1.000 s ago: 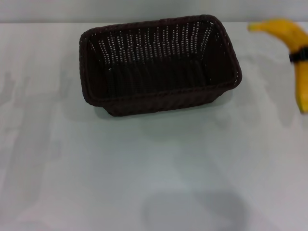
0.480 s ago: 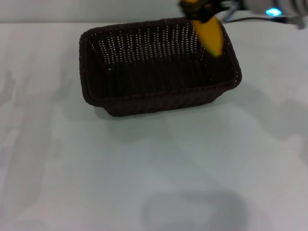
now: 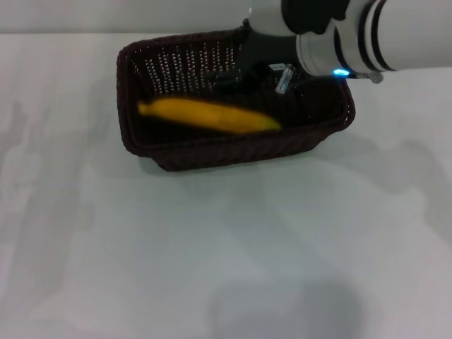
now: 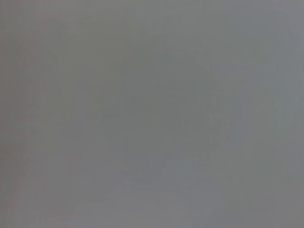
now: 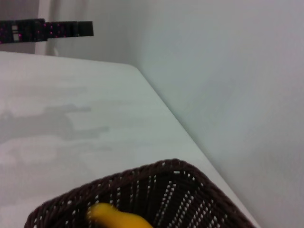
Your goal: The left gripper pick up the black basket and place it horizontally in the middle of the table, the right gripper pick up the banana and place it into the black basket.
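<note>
banana (image 3: pixel 208 115) | dropping into black basket (image 3: pixel 141 141) | right tool (image 3: pixel 244 74) just behind it | grip unclear

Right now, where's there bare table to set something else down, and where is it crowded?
The plain white table is bare in front of the dark woven rectangular basket and to its left. The crowded part is the basket itself: the yellow curved banana is dropping into it, and the right gripper on its white arm hangs over the far right corner.
</note>
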